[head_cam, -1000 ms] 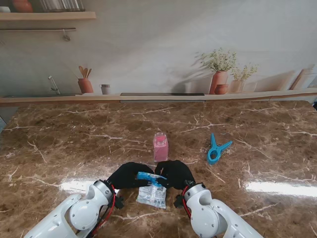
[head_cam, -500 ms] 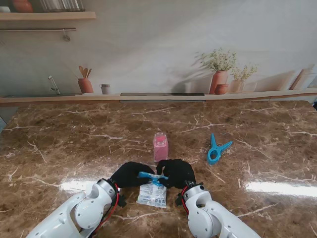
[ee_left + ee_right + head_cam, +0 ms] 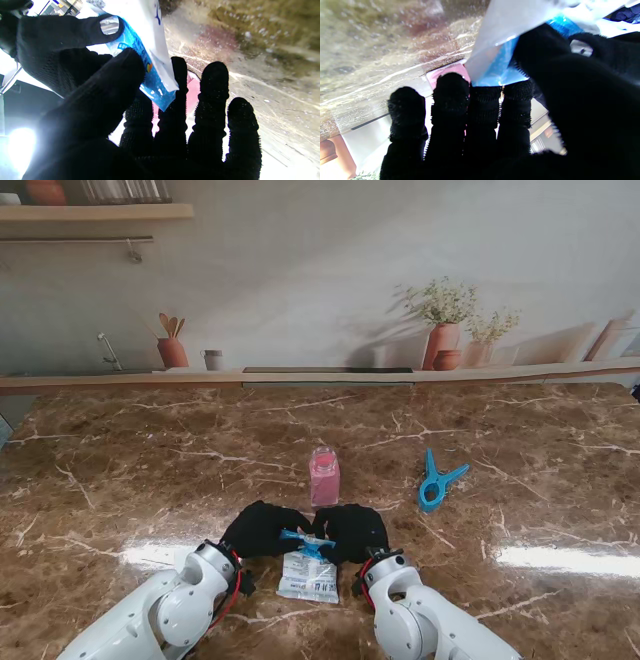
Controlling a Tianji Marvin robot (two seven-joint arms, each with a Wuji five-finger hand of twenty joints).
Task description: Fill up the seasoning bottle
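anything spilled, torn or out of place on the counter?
Nothing stands out. No spill shows on the brown marble counter. The pink seasoning bottle stands upright; the blue-topped white refill pouch is pinched by the left robot hand and right robot hand.

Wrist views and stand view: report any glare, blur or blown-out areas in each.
Stand view: sharp, with white glare patches on the marble table on both sides. Left wrist view: blown-out white beside the left hand; the seasoning packet is sharp, the table soft. Right wrist view: the right hand is a dark silhouette, the table blurred.

Seasoning packet (image 3: 308, 572) between left hand (image 3: 260, 529) and right hand (image 3: 352, 531) (both pinching).
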